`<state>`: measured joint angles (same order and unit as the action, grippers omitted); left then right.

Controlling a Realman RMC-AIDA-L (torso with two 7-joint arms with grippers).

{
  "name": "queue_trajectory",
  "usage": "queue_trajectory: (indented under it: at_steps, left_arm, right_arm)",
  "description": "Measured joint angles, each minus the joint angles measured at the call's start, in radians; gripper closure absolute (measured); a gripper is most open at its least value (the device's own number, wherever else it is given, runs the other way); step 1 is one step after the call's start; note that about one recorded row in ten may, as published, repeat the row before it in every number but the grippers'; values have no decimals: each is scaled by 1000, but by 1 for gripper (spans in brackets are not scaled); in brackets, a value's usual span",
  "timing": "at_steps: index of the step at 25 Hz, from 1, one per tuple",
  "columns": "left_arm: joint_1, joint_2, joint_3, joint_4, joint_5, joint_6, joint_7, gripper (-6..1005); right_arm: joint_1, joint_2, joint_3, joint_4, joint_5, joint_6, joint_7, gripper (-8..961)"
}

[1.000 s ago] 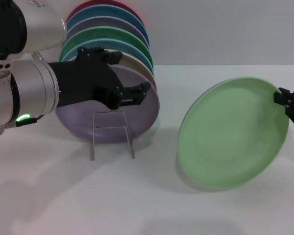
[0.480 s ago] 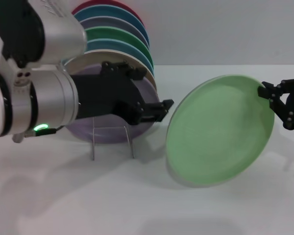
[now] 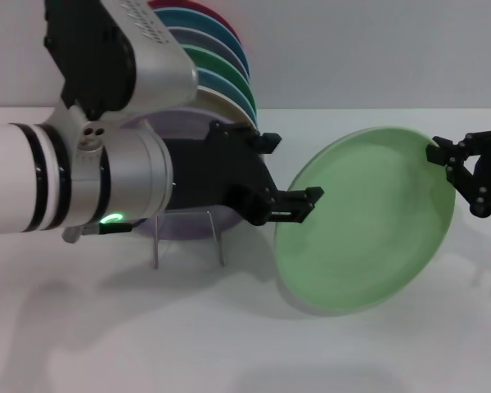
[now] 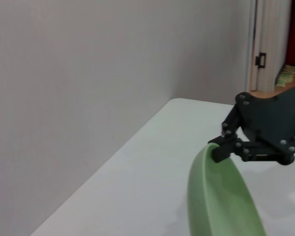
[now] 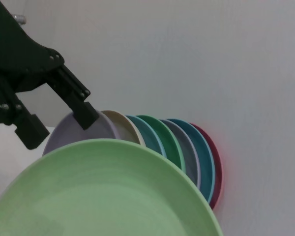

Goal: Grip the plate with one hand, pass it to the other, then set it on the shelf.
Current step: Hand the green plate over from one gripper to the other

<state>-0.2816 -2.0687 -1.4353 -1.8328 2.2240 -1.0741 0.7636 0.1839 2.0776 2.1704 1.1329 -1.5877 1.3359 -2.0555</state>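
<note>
I have the pale mint-green round plastic plate (image 3: pixel 368 221) lifted above the right half of the white table (image 3: pixel 229 344), so the first grip is done. The right gripper (image 3: pixel 450 160) has its fingers clamped on the plate's rim at the side nearest the table's right edge. The handover is in progress: my left gripper (image 3: pixel 299 205) is at the opposite rim with its fingers apart, and I think they have not yet closed on it, though the head view is not clear there. Release by the right and placing on the thin silver wire shelf (image 3: pixel 188 237), near the table's far left, remain. The plate stands tilted, its concave face toward me and somewhat upward, its broad face running left to right.
</note>
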Motion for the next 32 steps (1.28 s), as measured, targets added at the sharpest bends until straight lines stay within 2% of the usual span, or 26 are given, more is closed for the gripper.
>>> queue_trajectory:
  at_steps: [9,21,26,32]
  left_arm:
    - [-70,0,22,116,-1,46,-1,207]
    - [-83,2,26,144,10,79,2,207]
    - [-87,2,27,148,11,77,2,414]
    - [-86,2,24,145,11,77,2,452]
  right_arm:
    - [3,1,-2,2,-1,1,0,935]
    - [2,0,-1,2,-1,5,4,935]
    - [4,-1,-1,2,0,5,6,935]
    - [7,-2,1,2,-1,5,8,934]
